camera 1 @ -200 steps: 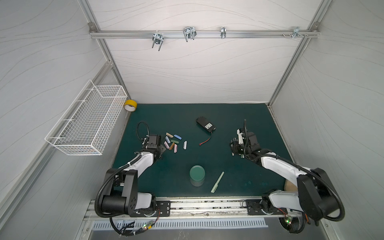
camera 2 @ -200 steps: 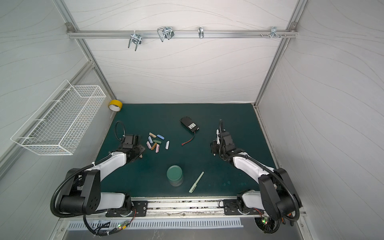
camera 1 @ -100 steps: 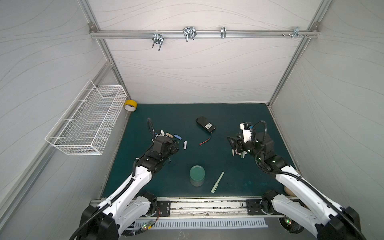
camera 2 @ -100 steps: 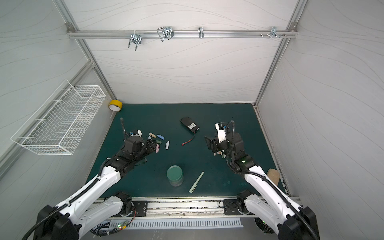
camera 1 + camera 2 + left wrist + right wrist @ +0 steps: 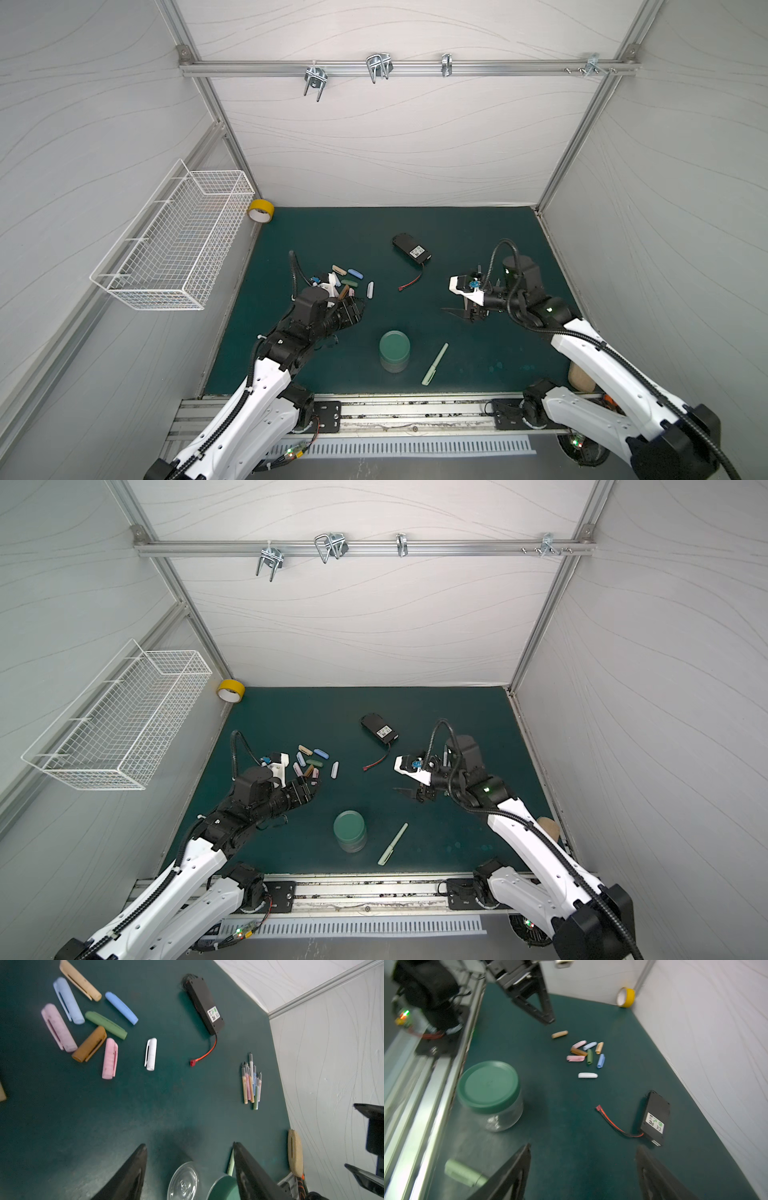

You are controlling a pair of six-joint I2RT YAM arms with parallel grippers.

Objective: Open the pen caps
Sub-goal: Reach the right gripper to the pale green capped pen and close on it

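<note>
Left gripper [image 5: 188, 1144]: jaws apart, nothing between them.
Right gripper [image 5: 583, 1145]: jaws wide, empty.
Pen caps [image 5: 106, 1025]: scattered in a loose cluster.
Pens [image 5: 251, 1084]: uncapped, bundled together.

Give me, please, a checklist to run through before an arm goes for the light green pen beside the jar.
1. Left gripper open, nothing held: ok.
2. Right gripper open, nothing held: ok.
3. Light green pen lying flat, nothing on it: ok.
4. Its cap on the pen: looks so, ok.
5. Jar apart from the pen: ok, though close.
6. Loose pen caps well away from the pen: ok.
</note>
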